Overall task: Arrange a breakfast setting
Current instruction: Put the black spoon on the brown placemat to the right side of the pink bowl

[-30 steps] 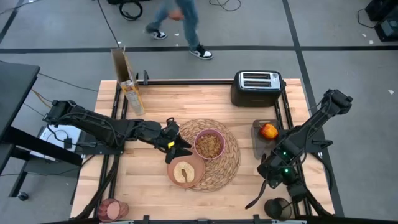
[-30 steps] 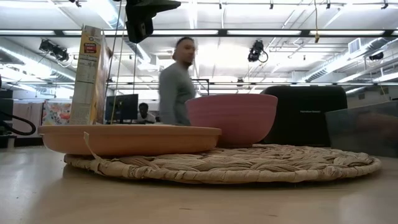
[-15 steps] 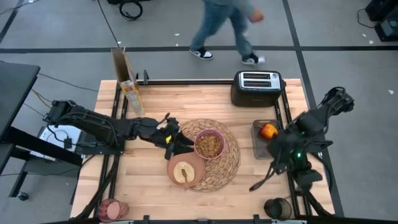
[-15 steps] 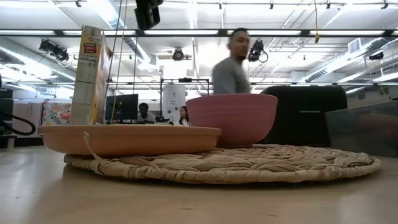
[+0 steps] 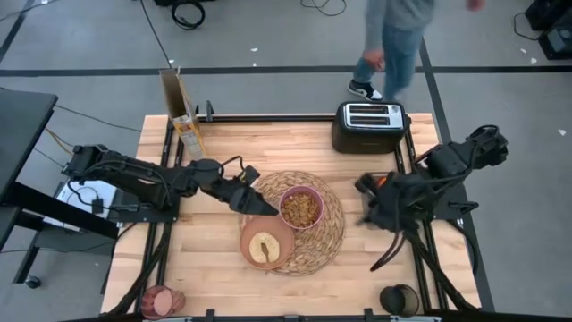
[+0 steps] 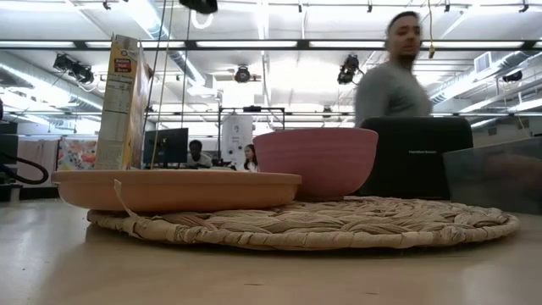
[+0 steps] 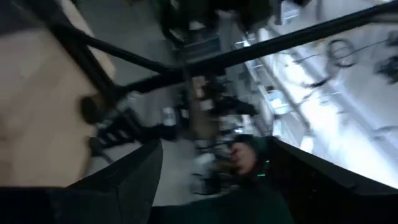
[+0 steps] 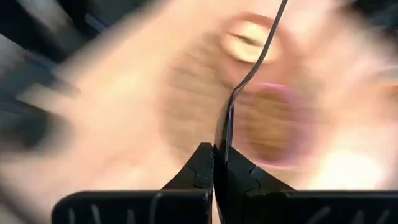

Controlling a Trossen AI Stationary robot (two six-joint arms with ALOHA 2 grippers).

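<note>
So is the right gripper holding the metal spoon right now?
Yes, in the right wrist view the right gripper has its two dark fingers shut on the thin handle of the metal spoon.

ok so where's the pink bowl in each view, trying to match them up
High view: pink bowl, filled with cereal, on the placemat's upper right part, beside the plate.
Low view: the bowl stands right of centre on the placemat, behind the plate's right end.
Left wrist view: not in it.
Right wrist view: a blurred pink ring beyond the spoon.
Shared landmark: the woven placemat.
</note>
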